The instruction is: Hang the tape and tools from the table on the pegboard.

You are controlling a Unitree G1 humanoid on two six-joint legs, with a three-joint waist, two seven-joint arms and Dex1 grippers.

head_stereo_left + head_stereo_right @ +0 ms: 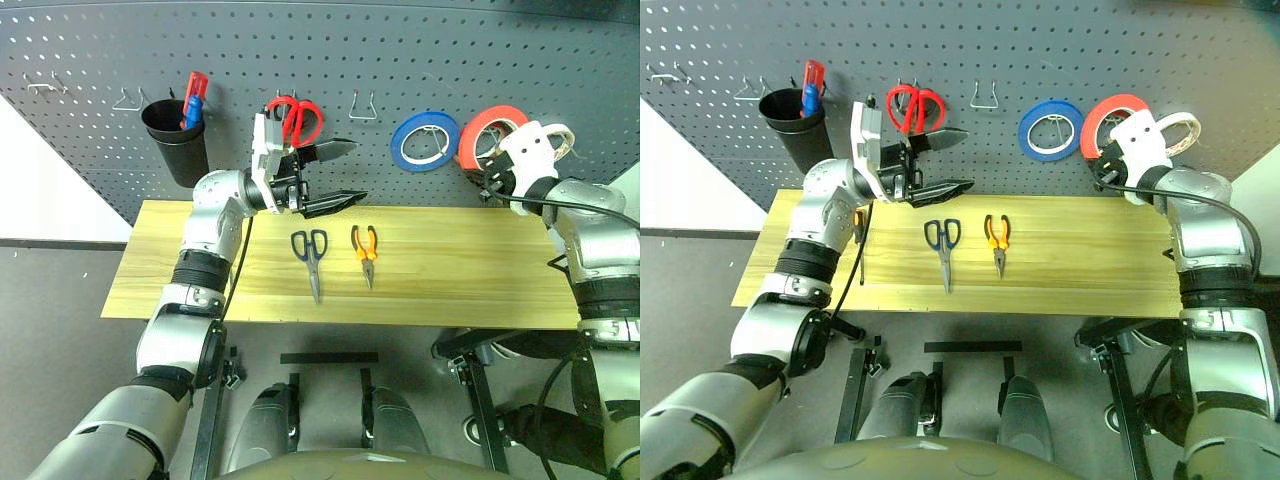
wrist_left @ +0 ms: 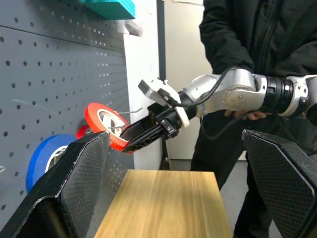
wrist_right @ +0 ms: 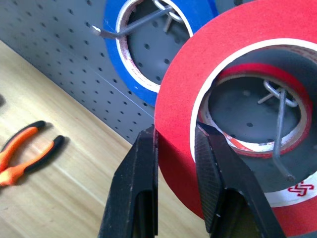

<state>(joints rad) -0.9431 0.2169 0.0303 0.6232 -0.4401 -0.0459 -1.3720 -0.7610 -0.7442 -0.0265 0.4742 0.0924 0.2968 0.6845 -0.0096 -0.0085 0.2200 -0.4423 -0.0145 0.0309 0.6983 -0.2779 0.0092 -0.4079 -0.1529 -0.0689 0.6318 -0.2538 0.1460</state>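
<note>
The right gripper (image 3: 173, 144) is clamping the red tape (image 3: 223, 64) against the grey pegboard (image 1: 400, 50); the left gripper (image 1: 335, 175) is hovering wide open. Below them, scissors (image 1: 311, 252) and pliers (image 1: 365, 250) are lying on the wooden table (image 1: 450, 270). A dark-jacketed person (image 2: 257, 34) is standing beyond.

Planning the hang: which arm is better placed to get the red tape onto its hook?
Right. Its gripper is shut on the red tape right at the hook; the left gripper is open, farther along the pegboard.

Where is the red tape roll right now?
The red tape is pinched in the right gripper against the pegboard, at a hook right of the blue tape ring.
</note>
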